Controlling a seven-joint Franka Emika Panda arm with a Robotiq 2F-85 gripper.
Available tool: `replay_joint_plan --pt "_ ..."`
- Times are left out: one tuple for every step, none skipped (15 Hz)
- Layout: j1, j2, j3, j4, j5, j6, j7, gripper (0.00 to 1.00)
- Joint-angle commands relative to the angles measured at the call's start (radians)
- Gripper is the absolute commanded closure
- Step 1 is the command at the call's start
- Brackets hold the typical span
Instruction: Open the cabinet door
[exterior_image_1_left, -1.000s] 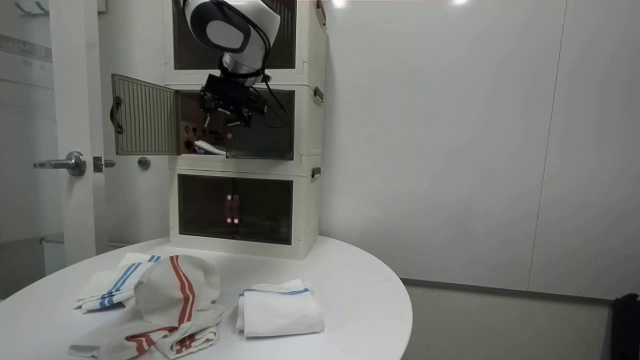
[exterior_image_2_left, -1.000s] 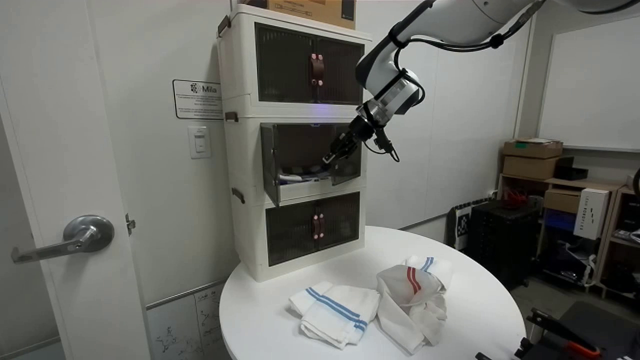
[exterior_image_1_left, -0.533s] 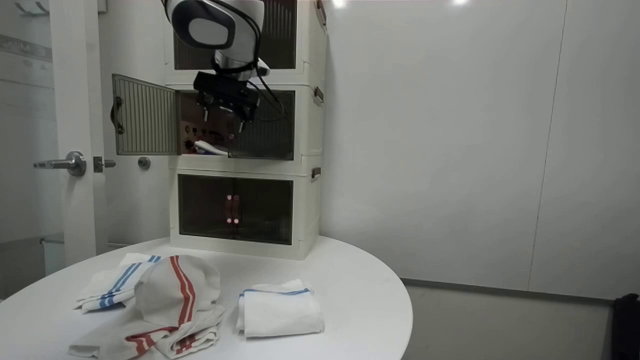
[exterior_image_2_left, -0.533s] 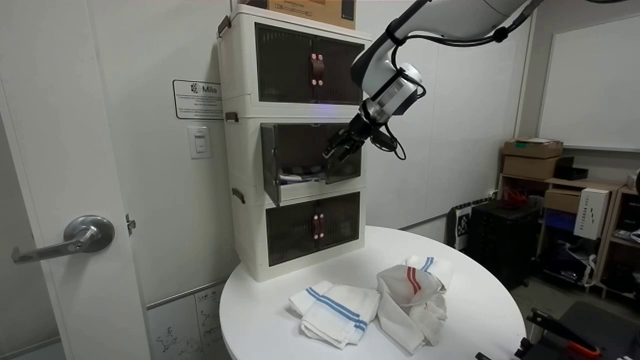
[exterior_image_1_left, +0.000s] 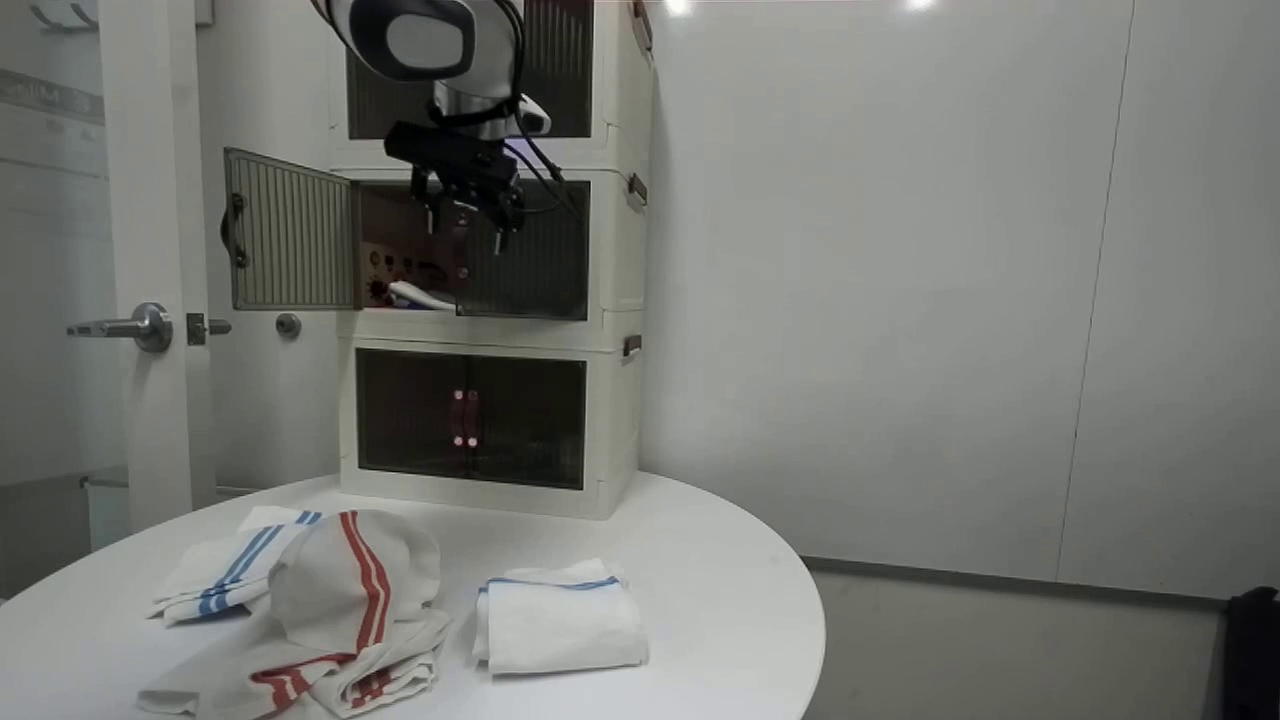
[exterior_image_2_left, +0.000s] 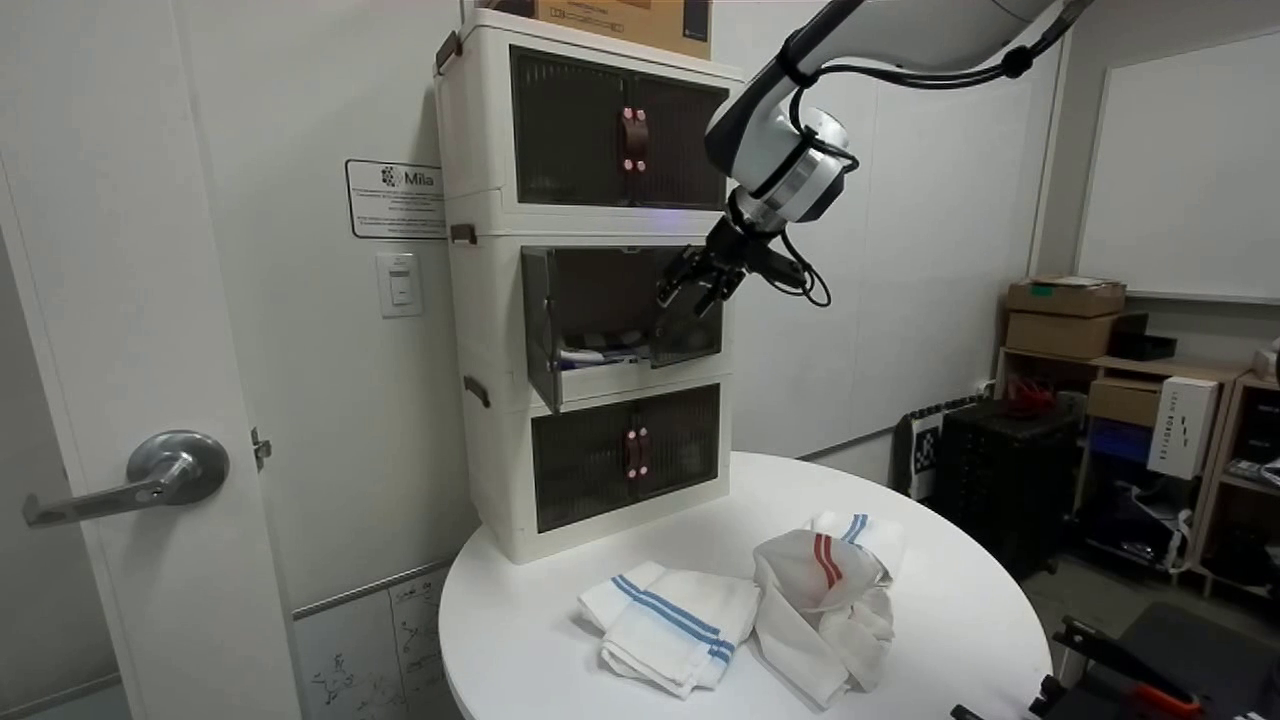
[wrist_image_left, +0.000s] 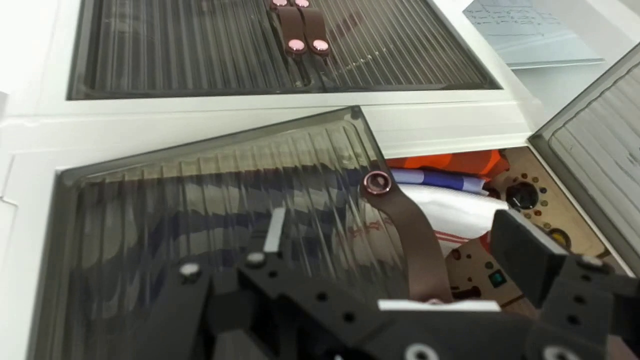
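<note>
The white cabinet (exterior_image_1_left: 620, 420) also shows in an exterior view (exterior_image_2_left: 490, 330) and the wrist view (wrist_image_left: 450, 120). Its middle compartment has one door (exterior_image_1_left: 292, 235) swung wide open, also seen in the other views (exterior_image_2_left: 541, 330) (wrist_image_left: 610, 135). The second door (exterior_image_1_left: 540, 270) stands slightly ajar (exterior_image_2_left: 690, 335) (wrist_image_left: 200, 225), with a brown strap handle (wrist_image_left: 422, 240). The upper and lower compartments' doors are shut. My gripper (exterior_image_1_left: 466, 232) (exterior_image_2_left: 683, 300) (wrist_image_left: 400, 240) is open and empty, in front of the ajar door. In the wrist view the handle appears between the spread fingers, not gripped.
Folded cloths (wrist_image_left: 450, 210) lie inside the middle compartment. A round white table (exterior_image_1_left: 730, 580) carries the cabinet and folded and crumpled towels (exterior_image_1_left: 560, 620) (exterior_image_2_left: 675, 625). A cardboard box (exterior_image_2_left: 620, 22) sits on top of the cabinet. A room door (exterior_image_2_left: 130, 400) stands beside it.
My gripper has moved up and back from the ajar door, its fingers tilting. The ajar door has swung slightly back toward shut. The wide-open door has not moved.
</note>
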Motion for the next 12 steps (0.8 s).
replay_joint_plan --pt "0.013 -0.07 -0.003 -0.008 -0.147 -0.061 0.186 0.0" --pt "0.01 -0.081 0.004 0.003 -0.176 -0.084 0.217 0.0" --pt "0.009 -0.091 0.011 0.017 -0.201 -0.11 0.24 0.0" --pt "0.007 -0.098 0.019 0.033 -0.215 -0.141 0.255 0.0" --pt "0.007 -0.103 0.026 0.05 -0.223 -0.174 0.266 0.0" --pt "0.005 -0.103 0.034 0.074 -0.212 -0.211 0.264 0.0" --pt "0.01 -0.097 0.036 0.096 -0.211 -0.226 0.282 0.0" --pt "0.014 -0.091 0.034 0.115 -0.218 -0.239 0.308 0.0" --pt "0.024 -0.077 0.027 0.137 -0.253 -0.24 0.372 0.0" --pt "0.037 -0.061 0.014 0.156 -0.317 -0.225 0.463 0.0" --pt "0.046 -0.048 0.005 0.174 -0.375 -0.222 0.542 0.0" --pt "0.053 -0.032 -0.009 0.193 -0.441 -0.225 0.62 0.0"
